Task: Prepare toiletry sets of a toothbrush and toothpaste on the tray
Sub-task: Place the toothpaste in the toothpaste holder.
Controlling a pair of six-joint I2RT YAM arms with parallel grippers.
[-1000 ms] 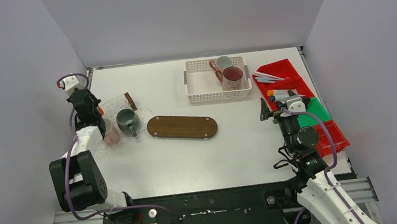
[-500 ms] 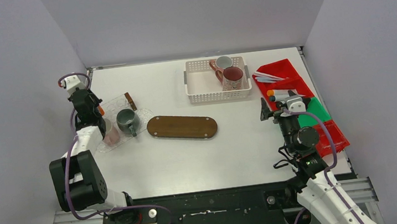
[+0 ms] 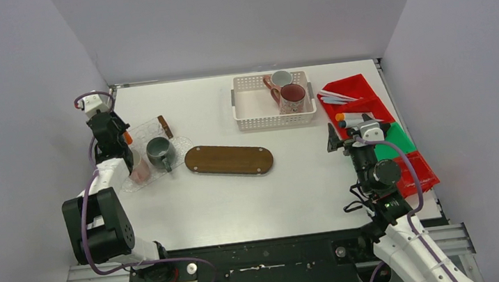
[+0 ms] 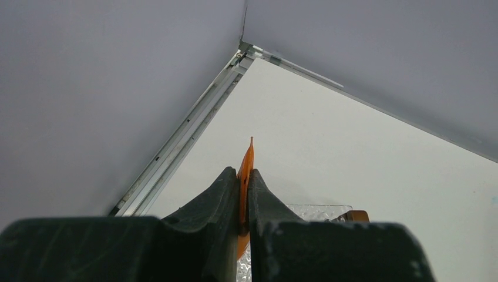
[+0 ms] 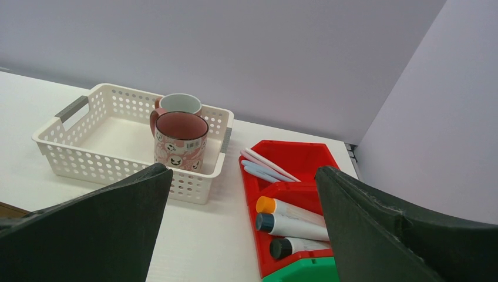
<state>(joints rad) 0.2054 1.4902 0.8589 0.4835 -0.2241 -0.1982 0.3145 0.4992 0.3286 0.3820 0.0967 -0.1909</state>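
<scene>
The left pincer (image 4: 244,179) is closed tight on a thin, flat orange piece (image 4: 247,155). The piece shows only its narrow edge, so I cannot tell whether it is a toothbrush or a tube. In the left wrist view its long axis runs up and down, and its pointed tip rises past the fingertips toward the worktop's far left corner.

Seen from above, this pincer hangs over the far left part of a clear textured plastic tray with brown handles (image 3: 176,146). On that tray stand a dark green ceramic mug (image 3: 159,149) and a pinkish-white mug (image 3: 141,170), the second partly hidden by the arm. Just to the right lies an oval wooden tray (image 3: 229,160), its long axis running left to right.

The right pincer (image 5: 242,175) is spread wide and holds nothing, high over the white worktop (image 3: 239,198) beside a red plastic bin (image 5: 293,153). In the bin's far compartment slim toothbrushes (image 5: 267,166) lie side by side, slanting across it. In the next compartment three tapered tubes (image 5: 293,226) lie parallel, their orange, blue and black caps pointing left toward a white perforated basket (image 5: 111,161).

In the basket stand a maroon patterned mug (image 5: 180,141) and, touching behind it, a white mug with a pink handle (image 5: 179,103). A green bin (image 3: 395,138) adjoins the red one on its near side.
</scene>
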